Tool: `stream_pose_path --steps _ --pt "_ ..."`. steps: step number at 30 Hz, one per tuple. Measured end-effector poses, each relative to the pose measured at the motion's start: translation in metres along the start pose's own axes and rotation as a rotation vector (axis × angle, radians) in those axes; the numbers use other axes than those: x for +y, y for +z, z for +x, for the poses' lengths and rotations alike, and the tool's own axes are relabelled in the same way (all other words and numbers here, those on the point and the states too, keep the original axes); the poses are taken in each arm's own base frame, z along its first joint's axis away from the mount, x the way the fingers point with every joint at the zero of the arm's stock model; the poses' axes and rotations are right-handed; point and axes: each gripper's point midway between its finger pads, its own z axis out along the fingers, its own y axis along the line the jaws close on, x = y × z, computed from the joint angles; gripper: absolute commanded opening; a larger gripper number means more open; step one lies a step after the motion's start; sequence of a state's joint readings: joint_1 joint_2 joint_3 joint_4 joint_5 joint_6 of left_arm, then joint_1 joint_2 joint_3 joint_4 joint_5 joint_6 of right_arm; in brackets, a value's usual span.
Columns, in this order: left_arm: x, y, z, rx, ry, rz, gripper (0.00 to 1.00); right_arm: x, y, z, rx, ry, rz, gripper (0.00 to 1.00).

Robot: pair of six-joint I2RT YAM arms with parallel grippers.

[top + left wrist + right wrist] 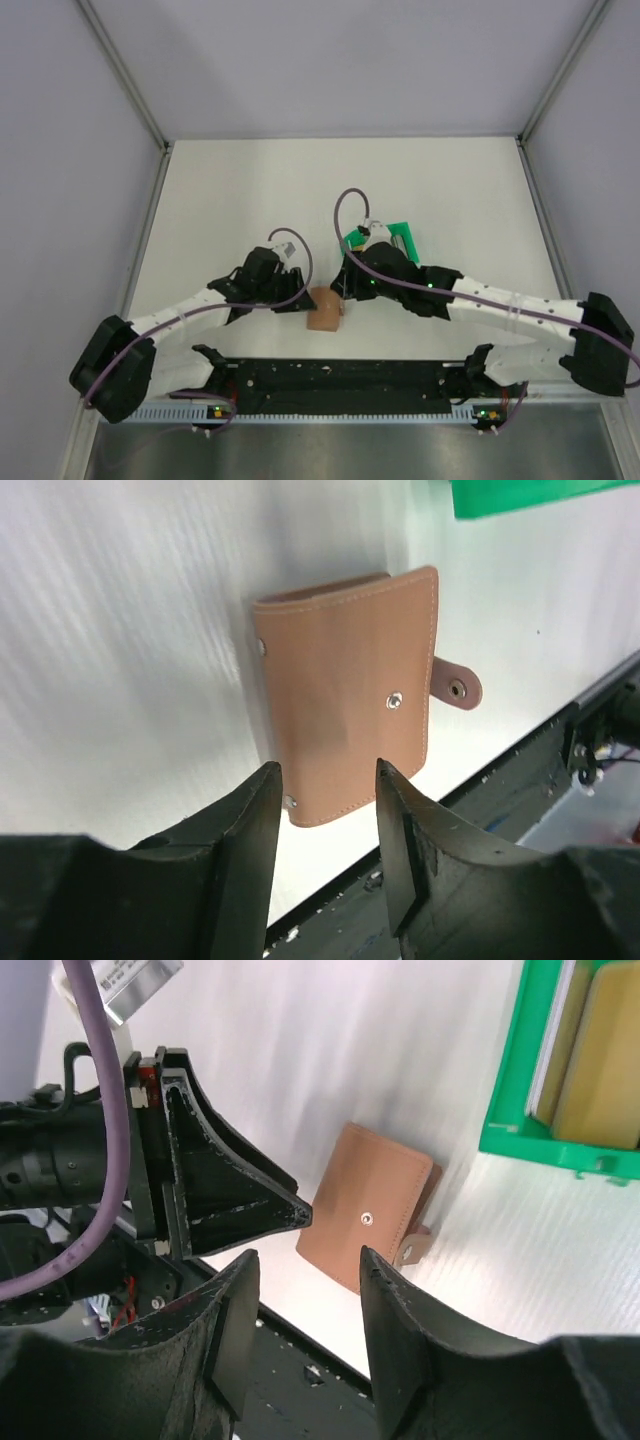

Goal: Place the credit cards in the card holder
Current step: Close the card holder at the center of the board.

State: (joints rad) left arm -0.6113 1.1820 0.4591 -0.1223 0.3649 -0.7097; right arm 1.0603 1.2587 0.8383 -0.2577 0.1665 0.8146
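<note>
Tan card holder lies shut on the counter between left gripper and right gripper; both jaws parted, empty.

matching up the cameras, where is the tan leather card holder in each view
Top external: tan leather folding card holder just below centre.
Left wrist: card holder mid-frame.
Right wrist: card holder mid-frame.
Shared landmark: green plastic tray, up and right of it.
</note>
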Motion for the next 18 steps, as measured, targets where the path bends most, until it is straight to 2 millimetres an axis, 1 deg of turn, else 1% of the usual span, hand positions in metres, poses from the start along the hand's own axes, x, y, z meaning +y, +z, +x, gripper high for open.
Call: stream_pose_path --steps 2,3,5,6,7,8,12,15,16,18 --pt "0.002 -0.005 -0.009 -0.052 0.026 -0.027 0.59 0.003 -0.014 -0.015 -0.068 0.001 -0.022 0.4" --pt "0.004 -0.008 -0.014 -0.08 0.039 -0.04 0.65 -0.001 -0.02 -0.019 -0.101 0.005 -0.019 0.4" --pt "0.006 -0.014 -0.024 -0.142 0.057 -0.069 0.73 -0.016 -0.028 -0.02 -0.144 0.017 0.006 0.38" --pt "0.007 -0.016 -0.028 -0.164 0.061 -0.078 0.77 -0.026 -0.03 -0.017 -0.152 0.025 0.025 0.38" --pt "0.009 -0.018 -0.032 -0.194 0.064 -0.089 0.84 -0.036 -0.031 -0.012 -0.156 0.031 0.042 0.38" --pt "0.01 -0.019 -0.034 -0.209 0.065 -0.097 0.97 -0.045 -0.033 -0.008 -0.159 0.037 0.06 0.38" --pt "0.021 -0.019 -0.032 -0.237 0.048 -0.125 0.98 -0.066 -0.037 0.002 -0.179 0.068 0.099 0.39" --pt "0.025 -0.02 -0.032 -0.249 0.04 -0.14 0.97 -0.073 -0.041 -0.003 -0.22 0.08 0.119 0.41" --pt "0.025 -0.02 -0.034 -0.259 0.042 -0.139 0.91 -0.075 -0.042 -0.005 -0.234 0.082 0.128 0.41" --pt "0.022 -0.022 -0.038 -0.275 0.044 -0.133 0.62 -0.079 -0.042 -0.01 -0.26 0.084 0.151 0.41"
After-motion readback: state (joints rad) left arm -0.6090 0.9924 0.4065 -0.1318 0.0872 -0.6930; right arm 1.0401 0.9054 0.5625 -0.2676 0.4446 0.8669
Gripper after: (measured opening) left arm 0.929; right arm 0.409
